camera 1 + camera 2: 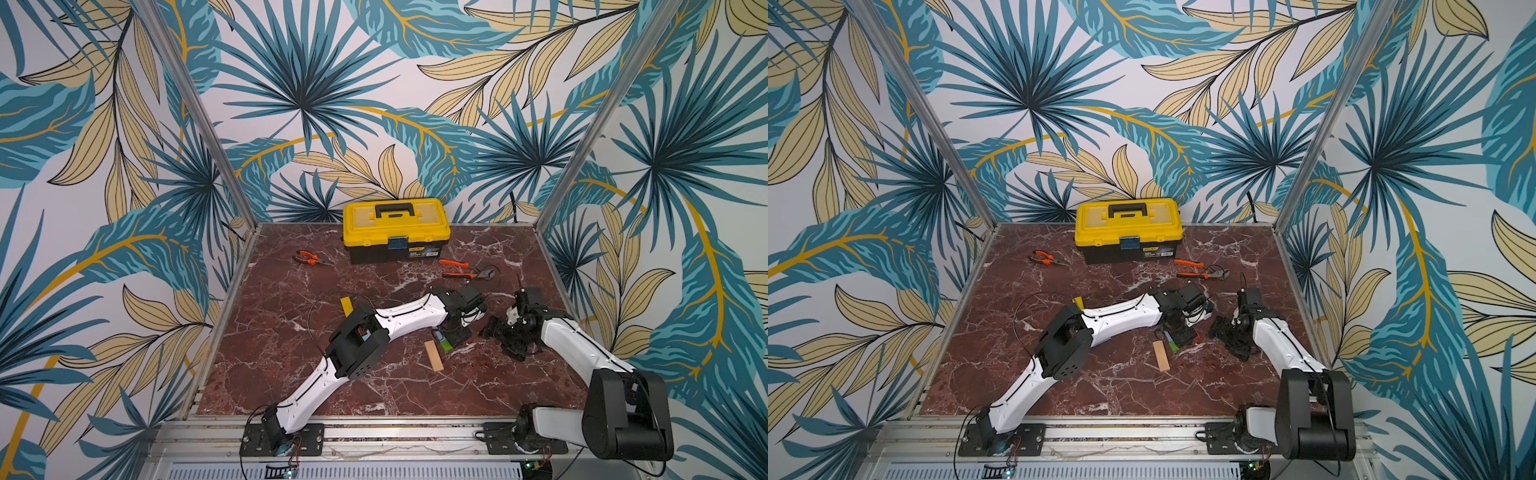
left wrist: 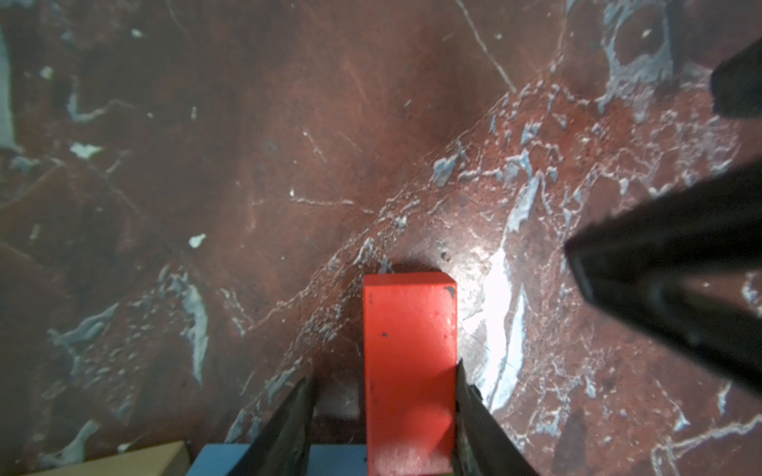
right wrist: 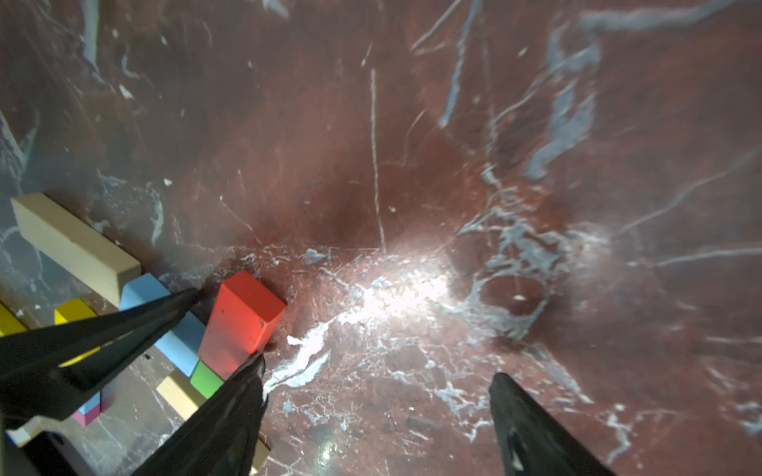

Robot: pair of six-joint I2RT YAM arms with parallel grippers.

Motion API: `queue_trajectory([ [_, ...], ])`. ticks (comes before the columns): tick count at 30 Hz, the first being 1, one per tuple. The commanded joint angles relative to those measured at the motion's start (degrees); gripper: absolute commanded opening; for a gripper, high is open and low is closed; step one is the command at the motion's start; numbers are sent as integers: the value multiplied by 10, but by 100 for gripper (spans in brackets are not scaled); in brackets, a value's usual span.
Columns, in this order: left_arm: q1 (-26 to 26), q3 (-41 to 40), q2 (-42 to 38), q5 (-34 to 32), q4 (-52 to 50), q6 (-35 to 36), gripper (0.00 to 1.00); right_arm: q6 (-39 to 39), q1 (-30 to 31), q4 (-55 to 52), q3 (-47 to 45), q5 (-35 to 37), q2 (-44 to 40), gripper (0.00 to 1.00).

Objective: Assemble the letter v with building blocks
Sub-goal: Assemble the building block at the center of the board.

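A red block [image 2: 410, 362] lies between my left gripper's [image 2: 384, 371] fingers. One finger touches its side, while a gap shows on the other side, above a light-blue block [image 2: 338, 459]. The right wrist view shows the red block [image 3: 241, 317] beside a light-blue block [image 3: 181, 342], a green cube [image 3: 206, 379], a tan bar [image 3: 78, 243], a yellow block [image 3: 74, 311] and a magenta cube [image 3: 88, 416]. My right gripper [image 3: 378, 367] stands wide open over bare marble next to the red block. In both top views the grippers [image 1: 455, 332] [image 1: 498, 338] hide most blocks.
A tan bar [image 1: 433, 355] lies in front of the left gripper, and a yellow bar [image 1: 346, 304] shows behind the left arm. A yellow toolbox [image 1: 396, 228] stands at the back, with orange-handled pliers [image 1: 309, 258] [image 1: 461, 269] on either side.
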Motion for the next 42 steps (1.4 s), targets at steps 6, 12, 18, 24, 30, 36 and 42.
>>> queue_trajectory([
  [6, 3, 19, 11, 6, -5, 0, 55, -9, 34, -13, 13, -12, 40, 87],
  [12, 3, 19, 11, 14, -5, 0, 55, 0, 42, -9, 20, 2, 46, 87],
  [18, 3, 18, 11, 18, -6, 2, 56, 0, 42, -4, 26, 2, 56, 87],
  [24, 3, 17, 11, 17, -6, 1, 56, -5, 43, -11, 37, 12, 74, 87],
  [30, 3, 18, 12, 18, -5, 0, 56, -2, 44, -7, 41, 17, 89, 87],
  [36, 3, 18, 12, 23, -5, 2, 57, 5, 49, 1, 44, 13, 104, 87],
  [42, 3, 17, 11, 24, -5, -1, 57, 8, 52, 9, 47, 1, 118, 87],
])
